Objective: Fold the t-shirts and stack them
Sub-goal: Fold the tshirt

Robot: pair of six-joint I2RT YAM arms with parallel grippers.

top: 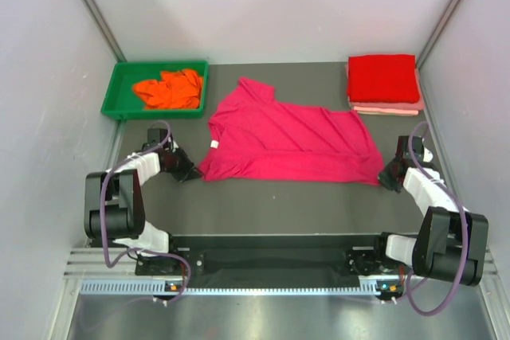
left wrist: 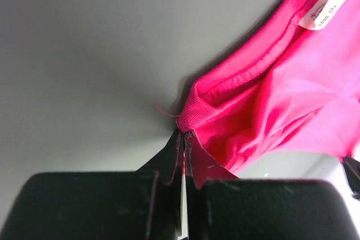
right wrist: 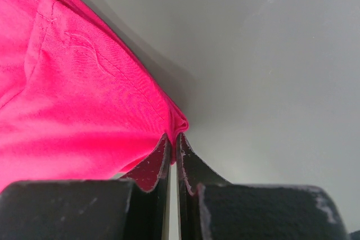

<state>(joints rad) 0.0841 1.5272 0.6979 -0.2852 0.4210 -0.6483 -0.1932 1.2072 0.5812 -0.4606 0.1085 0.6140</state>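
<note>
Magenta-pink t-shirt (top: 287, 141) spread at middle of table (top: 263, 205). Far left: green tray (top: 119, 105) holding crumpled orange t-shirt (top: 167, 89). Far right: red t-shirt (top: 382, 77) folded atop pale pink t-shirt (top: 386, 107). Left gripper (left wrist: 184, 136) pinching its near left corner; right gripper (right wrist: 173, 139) pinching near right corner.

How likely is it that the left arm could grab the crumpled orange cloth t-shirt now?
Probably not yet: the left gripper is shut on a corner of the magenta-pink cloth t-shirt, though the orange t-shirt lies uncovered nearby.
</note>
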